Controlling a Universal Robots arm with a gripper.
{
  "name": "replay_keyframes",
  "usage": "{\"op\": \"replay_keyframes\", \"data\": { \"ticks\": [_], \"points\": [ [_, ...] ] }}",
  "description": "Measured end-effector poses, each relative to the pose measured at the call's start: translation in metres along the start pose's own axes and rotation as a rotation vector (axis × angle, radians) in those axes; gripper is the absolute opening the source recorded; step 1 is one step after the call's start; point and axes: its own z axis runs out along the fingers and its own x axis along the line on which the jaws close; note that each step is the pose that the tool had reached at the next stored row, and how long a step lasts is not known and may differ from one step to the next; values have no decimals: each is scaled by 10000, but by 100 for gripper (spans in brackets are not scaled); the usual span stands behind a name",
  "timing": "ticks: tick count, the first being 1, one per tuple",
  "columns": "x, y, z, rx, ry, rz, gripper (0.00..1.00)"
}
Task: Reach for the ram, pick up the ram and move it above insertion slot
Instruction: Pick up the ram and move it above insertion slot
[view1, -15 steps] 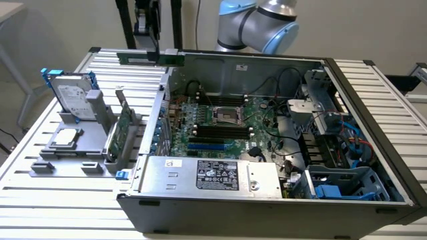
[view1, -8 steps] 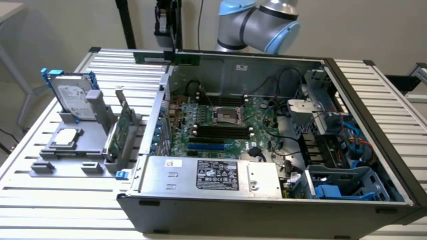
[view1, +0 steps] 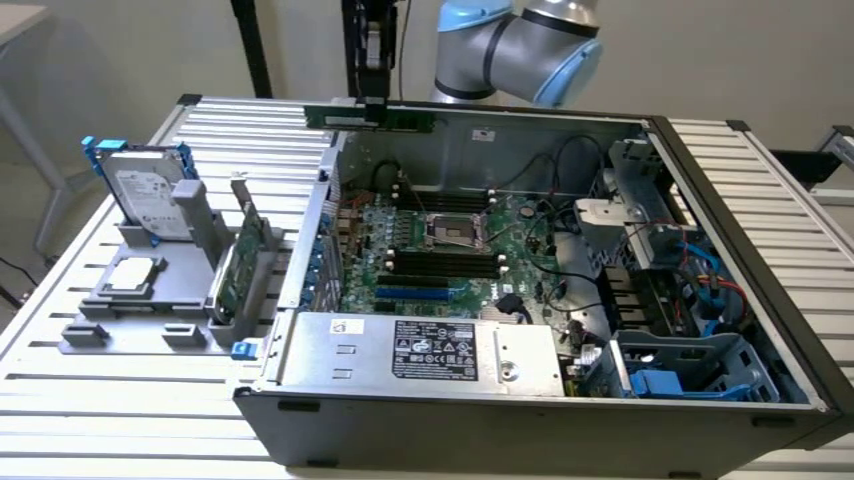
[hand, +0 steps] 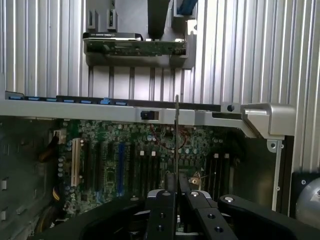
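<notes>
The ram (view1: 371, 118) is a long thin green stick that hangs level above the back corner of the open computer case (view1: 534, 425), toward the exterior view's left. My gripper (view1: 375, 92) comes down from above and is shut on the stick's upper edge. In the wrist view the ram (hand: 177, 131) appears edge-on as a thin line between the dark fingers (hand: 161, 206), with the gripper (hand: 176, 184) closed around it. Below it lie the motherboard (hand: 125, 150) and its black memory slots (view1: 441, 262) beside the processor socket (view1: 451, 230).
A grey fixture (view1: 147, 300) left of the case holds a hard drive (view1: 140, 198) and a larger green expansion card (view1: 238, 270), also seen as the card (hand: 135, 47). The power supply (view1: 427, 350), cables and a blue drive bay (view1: 681, 375) crowd the case. The slatted table (view1: 120, 420) surrounds it.
</notes>
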Motion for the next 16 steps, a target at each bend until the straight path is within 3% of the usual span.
{"op": "replay_keyframes", "data": {
  "ticks": [11,16],
  "points": [
    [15,-503,37,2,-5,0,13],
    [25,-676,75,19,-56,-3,13]
  ]
}}
